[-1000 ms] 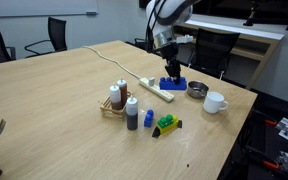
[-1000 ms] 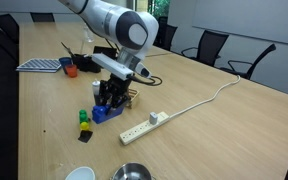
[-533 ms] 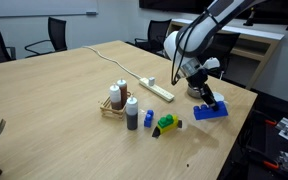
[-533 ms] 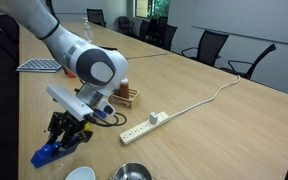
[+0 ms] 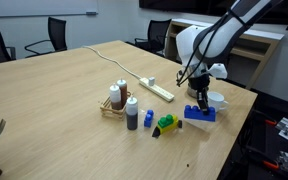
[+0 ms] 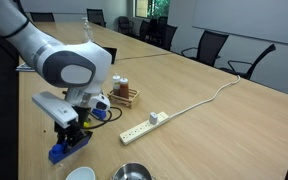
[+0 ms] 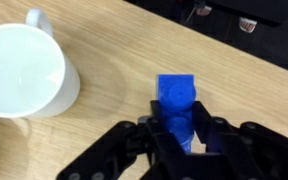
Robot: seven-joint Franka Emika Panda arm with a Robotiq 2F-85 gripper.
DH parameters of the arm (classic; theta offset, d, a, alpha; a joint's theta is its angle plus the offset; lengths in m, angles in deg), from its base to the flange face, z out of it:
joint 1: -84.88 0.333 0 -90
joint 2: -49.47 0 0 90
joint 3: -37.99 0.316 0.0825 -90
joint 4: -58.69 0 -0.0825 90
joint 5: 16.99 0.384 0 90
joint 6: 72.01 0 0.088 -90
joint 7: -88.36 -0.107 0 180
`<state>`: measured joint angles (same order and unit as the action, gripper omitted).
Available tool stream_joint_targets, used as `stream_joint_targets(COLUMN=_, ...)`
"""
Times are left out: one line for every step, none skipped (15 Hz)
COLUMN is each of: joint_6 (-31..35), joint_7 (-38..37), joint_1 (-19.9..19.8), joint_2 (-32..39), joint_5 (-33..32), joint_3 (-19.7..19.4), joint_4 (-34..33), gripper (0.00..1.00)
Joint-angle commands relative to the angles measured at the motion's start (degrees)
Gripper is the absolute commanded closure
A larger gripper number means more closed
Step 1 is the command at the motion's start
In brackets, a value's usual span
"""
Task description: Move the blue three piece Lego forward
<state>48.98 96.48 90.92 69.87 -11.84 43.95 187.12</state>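
The blue three piece Lego (image 5: 200, 114) is held above the table near the table's edge, beside a white mug (image 5: 217, 100). My gripper (image 5: 198, 103) stands over it, shut on it. In an exterior view the Lego (image 6: 68, 149) sits under the gripper (image 6: 70, 136). In the wrist view the fingers clamp both sides of the Lego (image 7: 176, 90), whose studded end sticks out past the gripper (image 7: 181, 113); the mug (image 7: 19, 70) is to its left.
A green-and-yellow Lego (image 5: 167, 125) and a small blue block (image 5: 148, 118) lie near a caddy of bottles (image 5: 119, 100). A white power strip (image 5: 159, 90) with its cord crosses the table. A metal bowl (image 6: 134, 172) sits by the mug (image 6: 79, 174).
My gripper has carried the blue Lego from beside the power strip towards the table's edge near the mug and brought it down towards the table.
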Motion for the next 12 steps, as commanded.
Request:
stream_joint_targets(joint_6=11.2, joint_7=-5.3, joint_1=1.5, joint_2=-2.1, joint_5=-2.0, joint_3=0.0, joint_4=4.4, gripper=0.90)
stream_joint_targets(joint_6=12.5, joint_7=-6.4, joint_1=1.8, joint_2=-2.0, joint_5=-2.5, joint_3=-0.1, joint_4=4.9, gripper=0.90)
stream_joint_targets(joint_6=13.5, joint_7=-7.4, joint_1=2.0, joint_2=-2.0, joint_5=-2.7, joint_3=-0.1, joint_4=5.4, gripper=0.90)
stream_joint_targets(joint_6=14.4, joint_7=-8.7, joint_1=2.2, joint_2=-2.1, joint_5=-3.3, joint_3=-0.4, joint_4=6.2, gripper=0.69)
stream_joint_targets(joint_6=14.9, joint_7=-9.8, joint_1=2.3, joint_2=-2.3, joint_5=-3.7, joint_3=-0.5, joint_4=6.7, gripper=0.40)
stream_joint_targets(joint_6=15.1, joint_7=-10.9, joint_1=2.3, joint_2=-2.6, joint_5=-4.3, joint_3=-0.7, joint_4=7.2, gripper=0.39)
stream_joint_targets(joint_6=15.6, joint_7=-11.8, joint_1=2.2, joint_2=-3.2, joint_5=-4.6, joint_3=-0.9, joint_4=7.7, gripper=0.35)
stream_joint_targets(joint_6=16.1, joint_7=-12.7, joint_1=2.1, joint_2=-3.9, joint_5=-4.9, joint_3=-1.1, joint_4=8.2, gripper=0.27)
stream_joint_targets(joint_6=16.1, joint_7=-13.2, joint_1=2.1, joint_2=-4.4, joint_5=-4.9, joint_3=-1.1, joint_4=8.4, gripper=0.21)
stream_joint_targets(joint_6=16.4, joint_7=-13.6, joint_1=1.8, joint_2=-5.2, joint_5=-4.2, joint_3=-1.0, joint_4=8.6, gripper=0.13)
stream_joint_targets(joint_6=14.5, joint_7=-12.2, joint_1=1.6, joint_2=-2.4, joint_5=-4.2, joint_3=-0.6, joint_4=6.1, gripper=0.32)
stream_joint_targets(joint_6=14.5, joint_7=-12.6, joint_1=1.6, joint_2=-3.2, joint_5=-4.2, joint_3=-0.7, joint_4=6.3, gripper=0.24)
